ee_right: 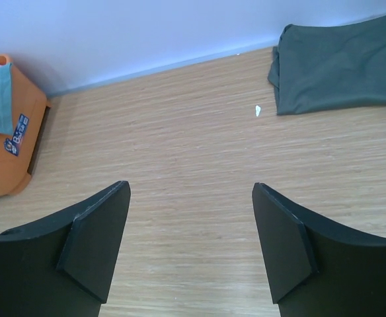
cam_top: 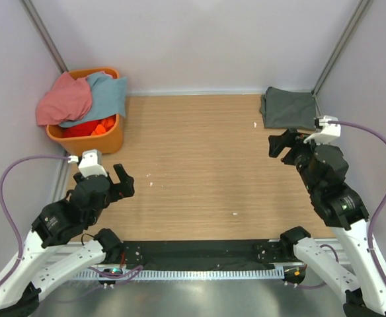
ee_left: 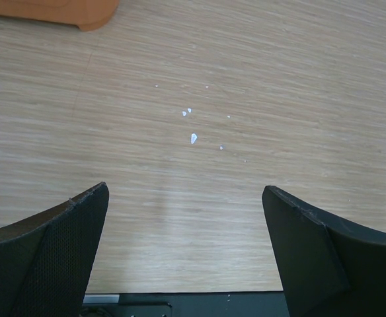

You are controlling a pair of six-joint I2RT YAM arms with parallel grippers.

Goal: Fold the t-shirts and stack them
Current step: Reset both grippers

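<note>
Cloth is the whole matter here: soft, light, limp shirts that will sag and drape from wherever they are pinched. One dark grey t-shirt is seen lying folded flat at the far right corner of the desk. A salmon-pink t-shirt and a light blue t-shirt are heaped in the orange basket at the far left corner. Both spill over its rim, the pink one to the left and partly over the blue.

The left gripper is seen over the near left part of the desk, a little way in front of the basket, its jaws spread wide with nothing between them. The right gripper is poised just in front of the grey shirt, jaws likewise apart and empty.

The grey shirt is judged to be done, and a shirt from the basket to be wanted next. The pink one, being uppermost, is probably best taken by a bunched fold at its top, where several layers can be gathered in one pinch; a single thin layer may slip from the grip. Since the two shirts overlap, the blue one may be dragged out with it, and the basket, if light, may be tugged along. Once the shirt is spread on the desk, it is better held at the shoulders or hem corners, one by each gripper, so that it hangs straight and can be laid over without creasing.
</note>
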